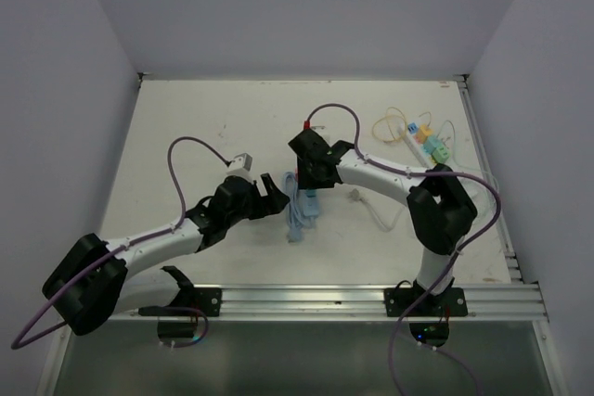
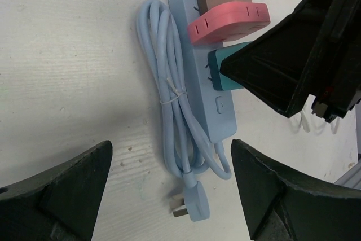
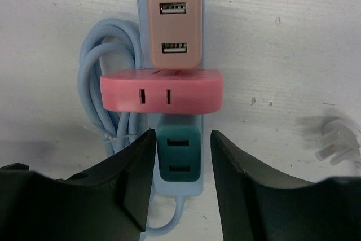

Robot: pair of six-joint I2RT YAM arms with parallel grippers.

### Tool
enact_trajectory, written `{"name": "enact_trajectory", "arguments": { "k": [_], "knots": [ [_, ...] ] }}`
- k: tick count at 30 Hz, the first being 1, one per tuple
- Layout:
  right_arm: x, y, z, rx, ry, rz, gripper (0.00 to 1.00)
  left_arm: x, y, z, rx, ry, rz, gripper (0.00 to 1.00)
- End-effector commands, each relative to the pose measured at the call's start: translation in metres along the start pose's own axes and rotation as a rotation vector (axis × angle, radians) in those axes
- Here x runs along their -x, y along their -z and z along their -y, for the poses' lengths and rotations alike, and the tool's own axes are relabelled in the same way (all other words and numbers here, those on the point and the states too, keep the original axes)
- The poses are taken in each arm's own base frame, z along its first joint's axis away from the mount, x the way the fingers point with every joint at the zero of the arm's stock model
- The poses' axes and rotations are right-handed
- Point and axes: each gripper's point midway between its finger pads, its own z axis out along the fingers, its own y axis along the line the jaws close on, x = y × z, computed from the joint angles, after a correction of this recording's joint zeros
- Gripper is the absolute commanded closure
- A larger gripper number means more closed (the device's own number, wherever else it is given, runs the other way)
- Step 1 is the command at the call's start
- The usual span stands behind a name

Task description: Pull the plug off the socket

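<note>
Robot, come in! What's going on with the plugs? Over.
Left gripper open, over the cord. Right gripper open, straddling teal plug, not clamped. Pink plug crowds it.

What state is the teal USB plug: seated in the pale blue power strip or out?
Seated: the teal USB plug stands on the pale blue power strip.
</note>
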Motion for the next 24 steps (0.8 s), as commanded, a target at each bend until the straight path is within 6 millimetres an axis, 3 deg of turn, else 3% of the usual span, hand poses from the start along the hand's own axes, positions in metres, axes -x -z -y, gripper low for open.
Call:
{"name": "enact_trajectory", "arguments": {
  "k": [1, 3, 7, 9, 12, 13, 14, 24],
  "knots": [
    [0.009, -0.002, -0.006, -0.014, -0.024, 0.017, 0.54, 0.003, -0.001, -0.004, 0.013, -0.009, 0.01, 0.1],
    [0.006, -0.004, -0.005, -0.017, -0.029, 0.007, 0.61, 0.004, -0.003, -0.002, 0.011, -0.012, 0.006, 0.1],
    [-0.001, -0.005, 0.0, 0.04, -0.081, -0.025, 0.91, 0.003, -0.007, 0.003, 0.001, -0.013, -0.012, 0.1],
    [-0.002, -0.005, 0.003, 0.074, -0.116, -0.026, 0.99, 0.006, -0.008, 0.008, -0.007, -0.012, -0.009, 0.1],
    [-0.003, -0.003, 0.001, 0.189, -0.184, -0.031, 1.0, 0.009, -0.012, 0.012, -0.009, -0.013, -0.018, 0.1],
    [0.005, -0.004, 0.002, 0.224, -0.213, -0.009, 1.0, 0.006, -0.015, 0.011, -0.001, -0.018, -0.034, 0.1],
    [-0.003, -0.008, 0.006, 0.238, -0.228, -0.031, 1.0, 0.009, -0.016, 0.016, -0.009, -0.018, -0.033, 0.1],
    [-0.005, -0.006, 0.009, 0.468, -0.356, -0.032, 1.0, 0.017, -0.042, 0.038, -0.019, -0.044, -0.085, 0.07]
  ]
}}
